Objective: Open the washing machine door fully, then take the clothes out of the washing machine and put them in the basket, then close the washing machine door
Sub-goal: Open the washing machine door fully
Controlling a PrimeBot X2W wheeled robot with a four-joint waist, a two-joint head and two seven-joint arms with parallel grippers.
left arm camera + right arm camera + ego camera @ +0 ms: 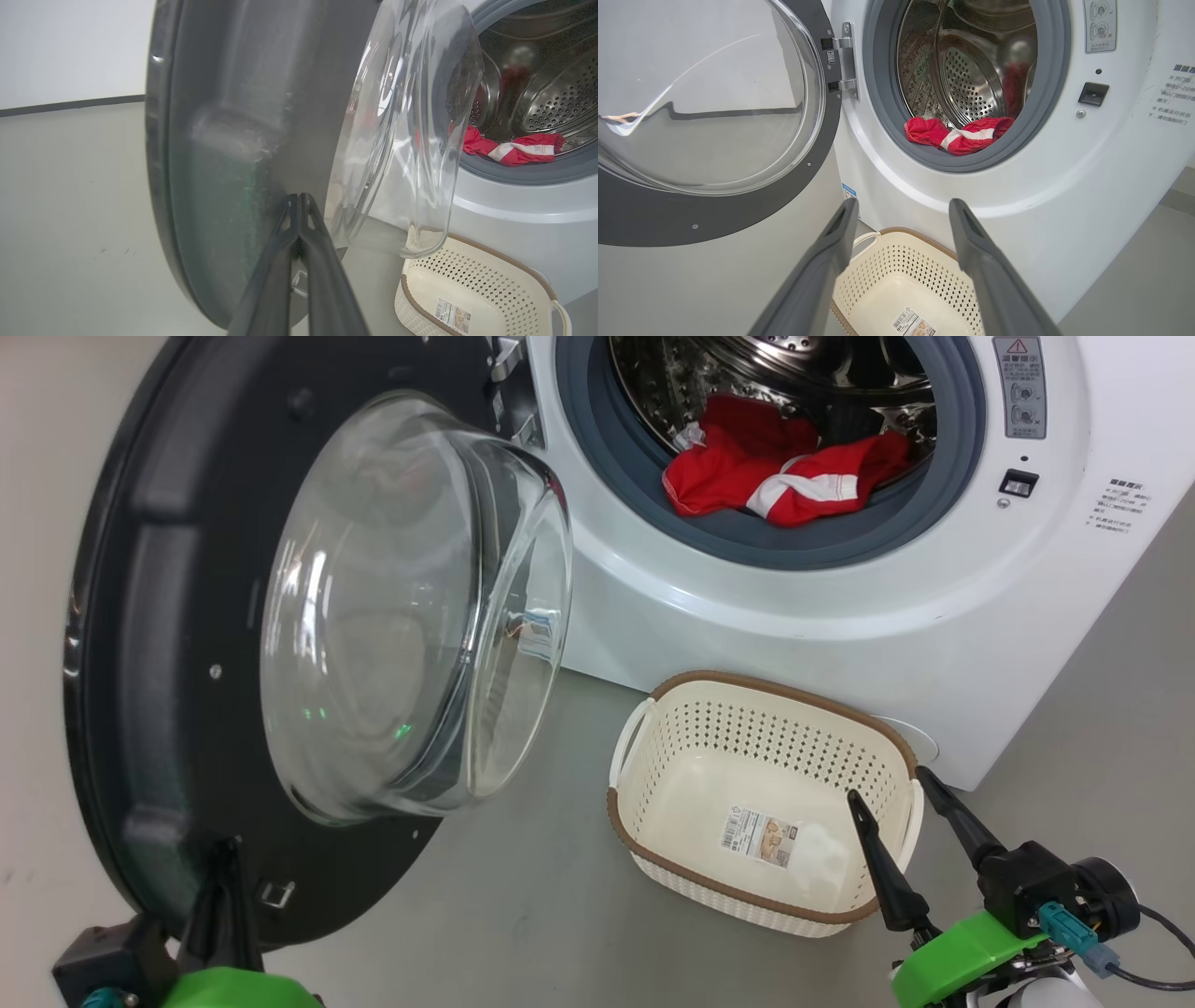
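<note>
**Door swung out, left fingers at its inner face, clothes not yet pulled**

Far left: left gripper (224, 863), fingers pressed together, nothing between them. The tips sit against the low inner side of the washing machine door (140, 663), on the black rim just below the glass bowl (411, 616). Contact looks likely but cannot be confirmed.

The door stands wide of the washing machine (794, 607), hung on a hinge (843, 63) at the left of the opening.

Step in hand, as judged: pushing the door to full swing.
- Push on the black rim, not the glass.
- Follow the arc around the hinge and stop at the end of travel.
- Keep the door's lower edge clear of the basket.

Centre: the clothes (784, 476), red with a white stripe, lie at the front of the drum and spill onto the grey gasket.

Below them the basket (747, 689) stands on the floor just in front of the machine, with nothing in it.

Right: right gripper (887, 782), fingers spread wide and holding nothing, hovers at the basket's near right corner.

Writing, left to right:
- Blue sticker (849, 190) low on the machine front, unreadable.
- Basket label (761, 837) with a barcode, text too small.
- Grey warning sticker (1019, 387) with a red triangle and pictograms.
- Chinese print (1120, 504) on the far right panel, not legible.
- No brand name readable.
</note>
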